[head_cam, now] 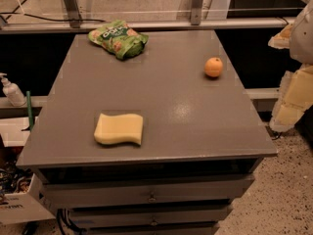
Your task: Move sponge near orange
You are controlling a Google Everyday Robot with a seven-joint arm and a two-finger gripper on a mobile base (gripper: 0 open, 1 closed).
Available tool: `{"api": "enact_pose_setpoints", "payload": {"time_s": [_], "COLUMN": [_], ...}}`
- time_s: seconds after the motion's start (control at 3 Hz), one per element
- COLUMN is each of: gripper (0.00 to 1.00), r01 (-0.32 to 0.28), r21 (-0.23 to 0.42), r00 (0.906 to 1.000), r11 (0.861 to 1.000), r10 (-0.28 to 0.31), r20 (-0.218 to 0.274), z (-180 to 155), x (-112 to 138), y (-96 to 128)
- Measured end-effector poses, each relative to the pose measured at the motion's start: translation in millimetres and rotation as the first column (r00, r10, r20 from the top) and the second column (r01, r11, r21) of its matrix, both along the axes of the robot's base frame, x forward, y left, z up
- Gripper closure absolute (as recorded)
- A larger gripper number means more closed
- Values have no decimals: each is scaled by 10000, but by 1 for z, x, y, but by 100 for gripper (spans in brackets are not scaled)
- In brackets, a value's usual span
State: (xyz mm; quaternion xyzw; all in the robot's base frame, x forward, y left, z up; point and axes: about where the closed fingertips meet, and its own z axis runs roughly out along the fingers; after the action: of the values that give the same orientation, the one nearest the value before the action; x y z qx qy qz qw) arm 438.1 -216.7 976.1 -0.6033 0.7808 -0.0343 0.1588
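The pale yellow sponge (119, 129) lies flat on the grey table top (166, 82), near the front left. The small round orange (213, 67) sits toward the back right of the table, well apart from the sponge. My gripper (292, 84) hangs at the right edge of the view, beyond the table's right side and level with the orange. It holds nothing that I can see and touches neither object.
A green crinkly snack bag (119, 38) lies at the back left of the table. Drawers (151, 195) run under the front edge. A white pump bottle (11, 89) and a cardboard box (19, 207) are on the left. A metal rail (146, 24) runs behind.
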Motion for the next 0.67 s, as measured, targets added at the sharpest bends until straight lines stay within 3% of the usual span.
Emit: {"api": "enact_pose_setpoints", "payload": {"time_s": [0.33, 0.67], "gripper": [0, 0], "r01": [0, -159], "r21": [0, 667], "r00": [10000, 9998], "r11": [10000, 9976], "r10": [0, 164], "r20": [2, -72], "z": [0, -8], "x": [0, 0], "y": [0, 7]}}
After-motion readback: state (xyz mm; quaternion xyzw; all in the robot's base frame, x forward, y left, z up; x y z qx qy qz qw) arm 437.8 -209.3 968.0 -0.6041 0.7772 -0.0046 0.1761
